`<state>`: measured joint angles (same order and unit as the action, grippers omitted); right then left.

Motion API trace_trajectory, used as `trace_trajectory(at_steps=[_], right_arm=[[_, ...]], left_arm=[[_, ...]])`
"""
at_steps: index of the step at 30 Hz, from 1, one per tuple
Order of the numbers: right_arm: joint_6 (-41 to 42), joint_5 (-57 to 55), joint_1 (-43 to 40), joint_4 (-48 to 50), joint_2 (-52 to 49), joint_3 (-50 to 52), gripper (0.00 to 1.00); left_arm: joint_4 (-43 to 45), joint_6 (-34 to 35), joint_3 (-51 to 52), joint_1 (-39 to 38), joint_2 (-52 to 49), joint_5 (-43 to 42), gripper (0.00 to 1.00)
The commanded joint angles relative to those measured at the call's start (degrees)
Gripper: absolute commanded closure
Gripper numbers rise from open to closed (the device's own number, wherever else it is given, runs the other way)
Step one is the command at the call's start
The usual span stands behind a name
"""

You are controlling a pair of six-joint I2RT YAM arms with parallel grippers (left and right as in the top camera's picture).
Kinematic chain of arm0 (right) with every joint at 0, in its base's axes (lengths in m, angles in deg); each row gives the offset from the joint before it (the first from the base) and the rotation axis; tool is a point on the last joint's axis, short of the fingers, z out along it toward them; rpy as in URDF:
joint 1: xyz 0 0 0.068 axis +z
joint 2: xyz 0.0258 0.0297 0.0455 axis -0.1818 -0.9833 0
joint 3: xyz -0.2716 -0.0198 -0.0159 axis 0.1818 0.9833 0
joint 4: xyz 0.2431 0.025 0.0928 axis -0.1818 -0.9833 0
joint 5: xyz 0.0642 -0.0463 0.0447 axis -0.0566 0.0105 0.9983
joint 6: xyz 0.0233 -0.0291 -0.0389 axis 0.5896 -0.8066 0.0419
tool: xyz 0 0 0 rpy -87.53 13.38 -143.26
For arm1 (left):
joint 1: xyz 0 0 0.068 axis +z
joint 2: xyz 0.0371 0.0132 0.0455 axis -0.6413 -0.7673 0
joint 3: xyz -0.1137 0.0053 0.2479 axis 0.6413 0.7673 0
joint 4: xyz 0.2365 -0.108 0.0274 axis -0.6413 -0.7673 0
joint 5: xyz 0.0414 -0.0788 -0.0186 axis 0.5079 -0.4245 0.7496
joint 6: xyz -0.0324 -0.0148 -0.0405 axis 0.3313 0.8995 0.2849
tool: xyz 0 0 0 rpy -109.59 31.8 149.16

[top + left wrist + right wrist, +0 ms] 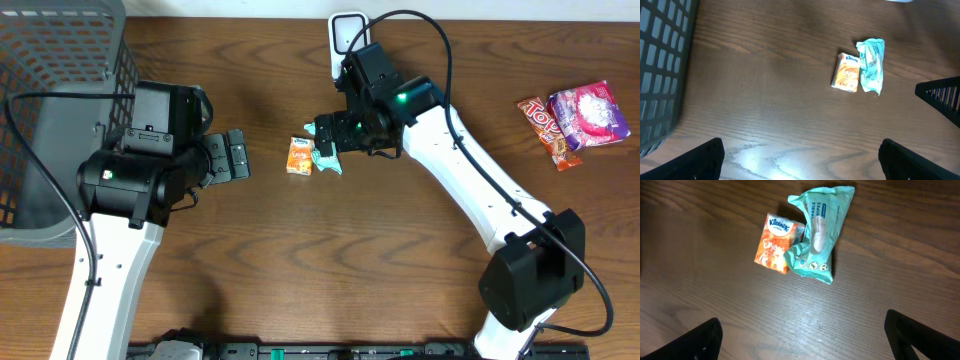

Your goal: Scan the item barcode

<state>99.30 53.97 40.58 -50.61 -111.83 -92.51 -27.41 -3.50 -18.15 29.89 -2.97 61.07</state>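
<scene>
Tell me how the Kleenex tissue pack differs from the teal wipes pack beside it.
The Kleenex tissue pack is orange; the wipes pack is teal. The Kleenex tissue pack is a smooth, neat rectangle; the wipes pack is crumpled and longer. The wipes pack's edge overlaps the Kleenex tissue pack, not the reverse. Both lie touching on the wooden table.

Shop checkout setup, prob. mock: wood counter (300,250) w/ grey basket (50,100), white scanner (346,35), snack pkts (590,115).

White arms (470,190) with black joints (130,180) (cables (405,12) black too).
</scene>
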Motion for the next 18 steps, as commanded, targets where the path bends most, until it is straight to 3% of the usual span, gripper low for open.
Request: trace_trajectory(at_steps=[1, 18], right_arm=[[0.79, 0.22, 0.74, 0.24, -0.50, 0.37, 0.01], [0.81, 0.22, 1.36, 0.35, -0.50, 0.37, 0.01]], left_arm=[[-0.13, -0.33, 0.09, 0.07, -0.11, 0.72, 0.02], [-0.13, -0.33, 0.09, 0.07, -0.11, 0.72, 0.02]])
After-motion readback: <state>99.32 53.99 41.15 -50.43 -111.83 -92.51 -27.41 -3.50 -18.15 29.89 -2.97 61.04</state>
